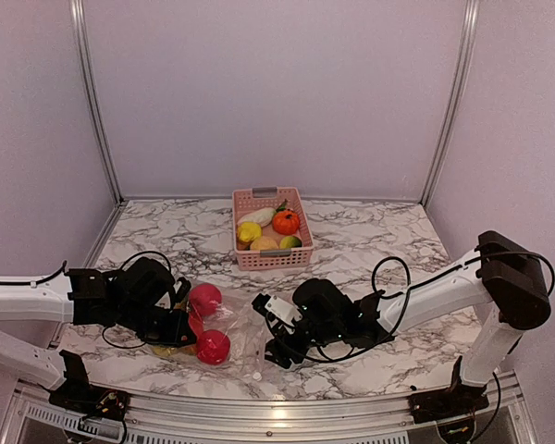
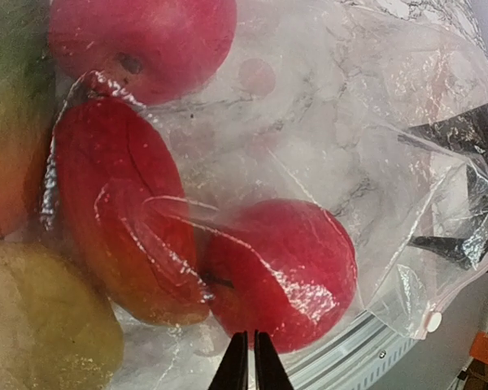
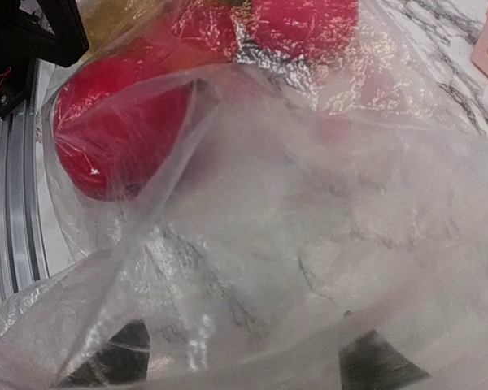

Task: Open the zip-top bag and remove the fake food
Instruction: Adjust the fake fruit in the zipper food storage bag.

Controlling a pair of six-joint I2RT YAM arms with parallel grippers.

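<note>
The zip-top bag (image 1: 239, 331) lies crumpled near the table's front edge between both arms. Inside it show pieces of fake food: two round red fruits (image 1: 204, 298) (image 1: 213, 347), a long red one (image 2: 122, 211) and a yellow-green one (image 2: 41, 325). My left gripper (image 2: 250, 348) is shut, its tips in front of a red fruit (image 2: 285, 268) at the bag's left end. My right gripper (image 3: 240, 361) stands open at the bag's right end, its dark fingers (image 3: 114, 357) blurred behind the plastic (image 3: 309, 203). A white zip slider (image 2: 433, 321) shows at the bag's edge.
A pink slotted basket (image 1: 271, 260) stands behind the bag at mid-table, holding an orange fruit (image 1: 285, 221), a white radish (image 1: 257, 216), a yellow piece (image 1: 249, 231) and a green one (image 1: 290, 242). The metal front rail (image 3: 16, 211) runs just beside the bag.
</note>
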